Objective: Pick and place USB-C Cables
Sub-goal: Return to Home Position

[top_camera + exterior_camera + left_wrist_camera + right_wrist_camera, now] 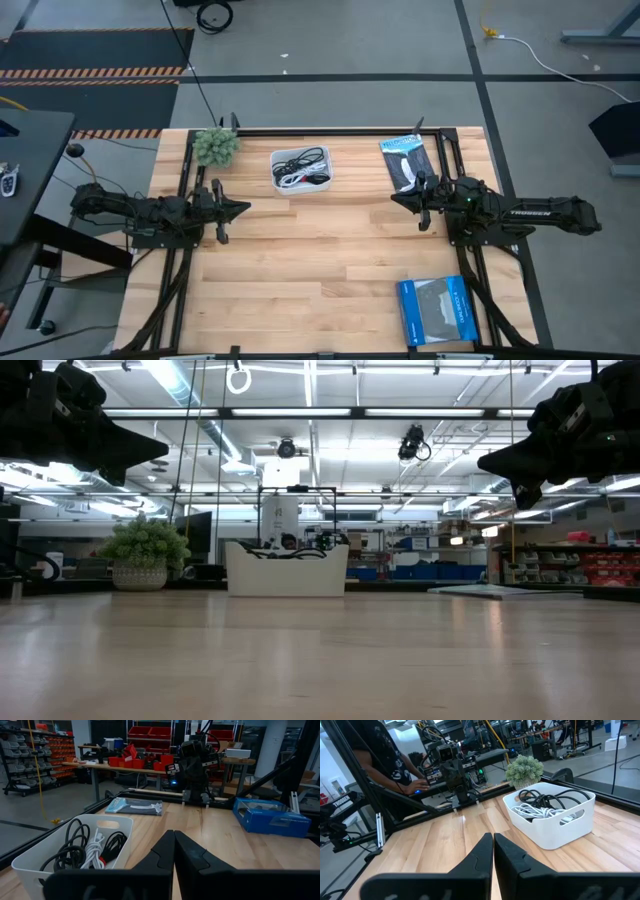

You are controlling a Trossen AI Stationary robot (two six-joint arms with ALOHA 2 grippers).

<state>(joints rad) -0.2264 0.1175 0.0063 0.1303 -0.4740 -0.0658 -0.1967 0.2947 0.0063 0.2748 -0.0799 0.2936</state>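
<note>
The USB-C cables lie in a tangle inside the white bin, at the far side of the bench. I can see black loops, a white one and a bit of red. They are a heap, so they have no long way to speak of.

The bin sits between the two arms, nearer the left arm than the right arm. From each arm the bin is ahead and off to one side, well apart. Both arms hang above the bench, pointing at each other.

The left jaws are closed tight, tip to tip, with nothing in them. The right jaws are the same — closed and holding nothing.

I see no cable loose on the bench, so the picking looks done — the arms only need to go to rest.
</note>
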